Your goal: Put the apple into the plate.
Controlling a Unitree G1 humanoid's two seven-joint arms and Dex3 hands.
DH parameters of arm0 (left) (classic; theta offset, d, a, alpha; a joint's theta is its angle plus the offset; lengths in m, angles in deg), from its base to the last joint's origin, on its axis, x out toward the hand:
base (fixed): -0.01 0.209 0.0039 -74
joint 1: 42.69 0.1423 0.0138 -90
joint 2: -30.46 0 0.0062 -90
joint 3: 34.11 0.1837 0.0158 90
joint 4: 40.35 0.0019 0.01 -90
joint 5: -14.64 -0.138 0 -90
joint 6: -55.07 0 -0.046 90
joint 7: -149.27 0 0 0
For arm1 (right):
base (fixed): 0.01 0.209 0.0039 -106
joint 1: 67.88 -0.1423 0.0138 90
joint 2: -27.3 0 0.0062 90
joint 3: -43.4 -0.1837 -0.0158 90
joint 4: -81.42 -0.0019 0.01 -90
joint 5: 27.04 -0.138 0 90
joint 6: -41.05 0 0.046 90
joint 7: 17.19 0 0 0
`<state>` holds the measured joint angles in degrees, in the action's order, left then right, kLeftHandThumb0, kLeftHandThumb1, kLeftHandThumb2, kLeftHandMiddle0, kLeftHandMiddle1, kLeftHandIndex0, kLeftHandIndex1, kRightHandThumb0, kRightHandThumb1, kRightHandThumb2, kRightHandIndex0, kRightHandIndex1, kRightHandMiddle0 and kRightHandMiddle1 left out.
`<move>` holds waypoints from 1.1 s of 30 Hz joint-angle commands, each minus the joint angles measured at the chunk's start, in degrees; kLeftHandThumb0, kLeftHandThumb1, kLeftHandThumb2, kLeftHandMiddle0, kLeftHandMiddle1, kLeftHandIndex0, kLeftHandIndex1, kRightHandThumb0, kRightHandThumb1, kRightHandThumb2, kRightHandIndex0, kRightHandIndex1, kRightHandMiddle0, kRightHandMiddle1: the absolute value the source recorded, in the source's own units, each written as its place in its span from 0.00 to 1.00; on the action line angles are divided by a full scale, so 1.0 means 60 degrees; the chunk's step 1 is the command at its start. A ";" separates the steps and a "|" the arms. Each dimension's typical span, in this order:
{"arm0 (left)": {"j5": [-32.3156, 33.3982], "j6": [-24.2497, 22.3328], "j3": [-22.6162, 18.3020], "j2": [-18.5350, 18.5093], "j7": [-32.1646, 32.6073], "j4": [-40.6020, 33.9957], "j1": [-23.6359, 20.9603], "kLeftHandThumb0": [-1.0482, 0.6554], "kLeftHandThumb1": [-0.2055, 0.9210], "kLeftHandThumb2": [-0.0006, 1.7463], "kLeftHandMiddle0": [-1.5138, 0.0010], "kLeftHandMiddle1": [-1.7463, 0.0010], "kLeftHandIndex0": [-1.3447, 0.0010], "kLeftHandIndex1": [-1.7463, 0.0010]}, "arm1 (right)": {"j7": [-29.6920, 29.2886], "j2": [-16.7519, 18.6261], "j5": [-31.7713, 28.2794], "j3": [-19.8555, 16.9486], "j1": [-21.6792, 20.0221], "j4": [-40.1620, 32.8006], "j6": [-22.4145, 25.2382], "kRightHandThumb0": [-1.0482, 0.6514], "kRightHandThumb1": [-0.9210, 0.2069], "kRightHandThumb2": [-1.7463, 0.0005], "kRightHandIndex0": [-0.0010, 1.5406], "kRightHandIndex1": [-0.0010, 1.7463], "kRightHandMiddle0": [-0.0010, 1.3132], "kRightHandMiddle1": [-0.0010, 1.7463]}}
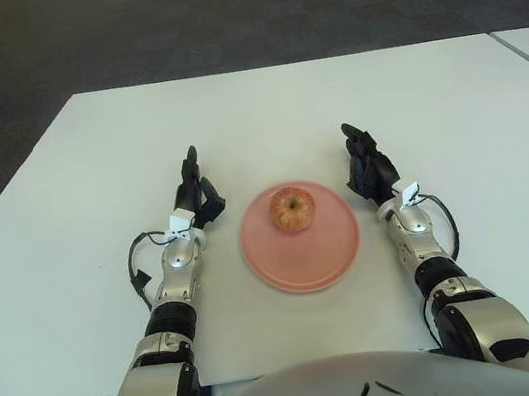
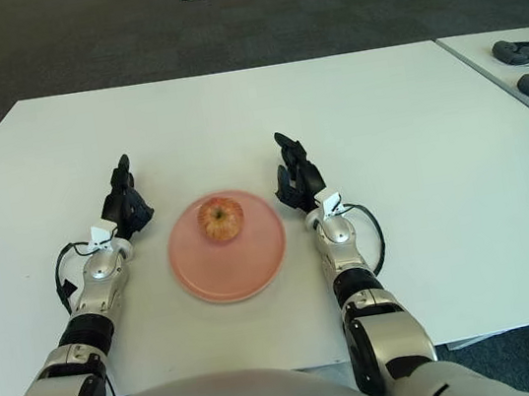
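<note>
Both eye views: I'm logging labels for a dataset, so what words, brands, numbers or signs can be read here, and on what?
None can be read.
White tags at the wrists of the left hand and right hand: no legible print.
Apple, plate, table: no text.
Dark objects at the right edge of the right eye view: too small to tell.

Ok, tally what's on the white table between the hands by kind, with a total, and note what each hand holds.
Apple: 1, sitting on the plate
Plate: 1, pink
Total: 2
Left hand: 1, left of the plate, fingers relaxed, holds nothing
Right hand: 1, right of the plate, holds nothing
</note>
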<state>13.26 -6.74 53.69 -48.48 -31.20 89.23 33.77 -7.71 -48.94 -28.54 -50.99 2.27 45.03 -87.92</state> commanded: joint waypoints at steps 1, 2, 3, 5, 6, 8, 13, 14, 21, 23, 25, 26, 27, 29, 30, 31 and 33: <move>0.0039 -0.0234 0.0019 0.0120 -0.0030 -0.0097 0.0327 0.00 1.00 0.70 1.00 1.00 0.99 0.99 | -0.0132 0.0116 -0.0040 -0.0002 0.0541 0.0067 0.0523 0.32 0.09 0.40 0.04 0.00 0.00 0.19; 0.0065 -0.0239 0.0006 0.0130 -0.0056 -0.0134 0.0347 0.00 1.00 0.70 1.00 1.00 0.99 0.99 | -0.0194 0.0152 -0.0011 0.0022 0.0623 -0.0112 0.0619 0.33 0.12 0.37 0.04 0.00 0.00 0.19; 0.0073 -0.0248 0.0003 0.0144 -0.0065 -0.0169 0.0364 0.00 1.00 0.70 1.00 1.00 0.99 0.99 | -0.0228 0.0169 0.0003 0.0036 0.0686 -0.0249 0.0698 0.33 0.14 0.35 0.04 0.00 0.00 0.19; 0.0166 -0.0263 -0.0030 0.0191 -0.0115 -0.0323 0.0437 0.00 1.00 0.70 1.00 1.00 0.99 0.99 | -0.0075 0.0074 -0.0087 -0.0063 0.0549 0.0115 0.0516 0.34 0.17 0.33 0.04 0.00 0.00 0.20; 0.0199 -0.0269 -0.0036 0.0213 -0.0126 -0.0393 0.0471 0.00 1.00 0.70 1.00 1.00 0.99 0.99 | -0.0019 0.0051 -0.0117 -0.0092 0.0516 0.0197 0.0434 0.35 0.18 0.32 0.05 0.00 0.00 0.21; 0.0243 -0.0275 -0.0043 0.0247 -0.0118 -0.0532 0.0534 0.00 1.00 0.70 1.00 1.00 0.99 0.99 | 0.0079 0.0049 -0.0152 -0.0122 0.0505 0.0255 0.0218 0.35 0.19 0.31 0.05 0.00 0.00 0.21; 0.0206 -0.0374 -0.0028 0.0282 -0.0059 -0.0747 0.0628 0.01 1.00 0.70 1.00 1.00 1.00 0.99 | 0.0221 0.0023 -0.0200 -0.0191 0.0473 0.0409 -0.0020 0.35 0.18 0.31 0.05 0.00 0.00 0.22; 0.0184 -0.0398 -0.0021 0.0292 -0.0039 -0.0791 0.0649 0.01 1.00 0.70 1.00 1.00 1.00 0.99 | 0.0235 0.0018 -0.0213 -0.0201 0.0471 0.0422 -0.0021 0.35 0.16 0.31 0.05 0.00 0.00 0.22; 0.0032 -0.0675 0.0040 0.0322 0.0038 -0.1095 0.0768 0.00 1.00 0.70 1.00 1.00 1.00 0.99 | -0.0033 0.0036 -0.0199 -0.0241 0.0506 0.0378 0.0107 0.35 0.19 0.29 0.04 0.00 0.00 0.21; 0.0013 -0.0754 0.0053 0.0317 0.0025 -0.1195 0.0817 0.00 1.00 0.71 1.00 1.00 1.00 0.99 | -0.0348 0.0105 -0.0134 -0.0246 0.0556 0.0224 0.0283 0.35 0.20 0.28 0.04 0.00 0.00 0.21; -0.0001 -0.0798 0.0063 0.0313 0.0024 -0.1271 0.0860 0.00 1.00 0.71 1.00 1.00 1.00 0.99 | -0.0563 0.0142 -0.0104 -0.0255 0.0582 0.0164 0.0303 0.35 0.22 0.27 0.04 0.00 0.00 0.21; -0.0007 -0.0813 0.0066 0.0311 0.0029 -0.1300 0.0876 0.00 1.00 0.71 1.00 1.00 1.00 0.99 | -0.0629 0.0152 -0.0100 -0.0256 0.0587 0.0155 0.0280 0.34 0.24 0.27 0.04 0.00 0.00 0.22; -0.0024 -0.0814 0.0072 0.0317 0.0048 -0.1331 0.0896 0.00 1.00 0.71 1.00 1.00 1.00 0.99 | -0.0712 0.0167 -0.0093 -0.0254 0.0604 0.0117 0.0261 0.34 0.25 0.27 0.04 0.00 0.00 0.22; -0.0043 -0.0791 0.0079 0.0317 0.0059 -0.1347 0.0921 0.00 1.00 0.71 1.00 1.00 1.00 0.99 | -0.0850 0.0190 -0.0079 -0.0236 0.0633 0.0043 0.0265 0.34 0.26 0.26 0.04 0.00 0.00 0.22; -0.0048 -0.0773 0.0081 0.0313 0.0056 -0.1340 0.0926 0.00 1.00 0.71 1.00 1.00 1.00 0.99 | -0.0906 0.0199 -0.0071 -0.0225 0.0645 0.0010 0.0278 0.33 0.27 0.26 0.04 0.00 0.00 0.22; -0.0054 -0.0766 0.0089 0.0317 0.0058 -0.1350 0.0938 0.00 1.00 0.71 1.00 1.00 0.99 0.99 | -0.0934 0.0198 -0.0073 -0.0215 0.0663 -0.0023 0.0290 0.33 0.27 0.26 0.04 0.00 0.00 0.23; -0.0067 -0.0743 0.0098 0.0322 0.0070 -0.1347 0.0945 0.00 1.00 0.71 1.00 1.00 0.99 0.98 | -0.1124 0.0250 -0.0022 -0.0159 0.0792 -0.0373 0.0554 0.33 0.29 0.26 0.04 0.00 0.00 0.22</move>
<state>13.52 -10.34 54.11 -46.60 -31.18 80.87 38.52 -12.98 -48.17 -29.34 -52.03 3.34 42.62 -87.58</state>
